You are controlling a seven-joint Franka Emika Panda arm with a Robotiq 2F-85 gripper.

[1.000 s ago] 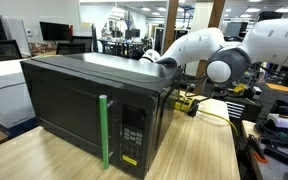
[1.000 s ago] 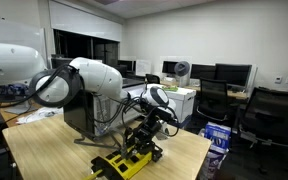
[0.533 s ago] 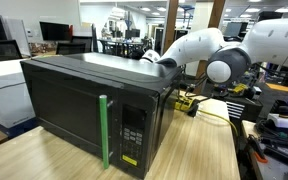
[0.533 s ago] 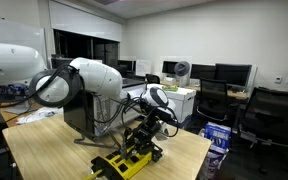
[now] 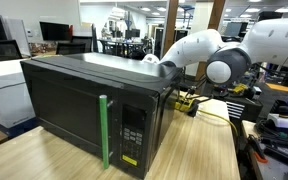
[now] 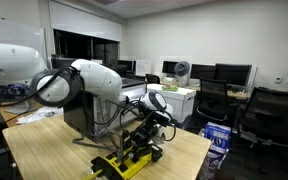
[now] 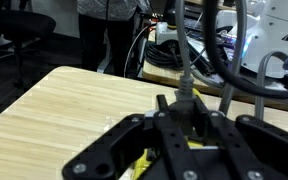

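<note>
Wooden table (image 6: 34,150): microwave (image 5: 89,105) hides end effector (image 6: 144,133) above yellow fixture (image 6: 124,163); cannot tell if open.

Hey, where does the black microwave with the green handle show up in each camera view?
In an exterior view: the microwave fills the left and middle, with its green handle facing the camera.
In an exterior view: the microwave sits left of middle, partly hidden behind the white arm.
Wrist view: not in it.
Shared landmark: the wooden table.

We see arm (image 6: 92,78) folded at elbow, forearm stretched sideways, wrist dipped downward. Gripper (image 6: 160,114) points nearly sideways; we cannot tell jaw spread in any view.
</note>
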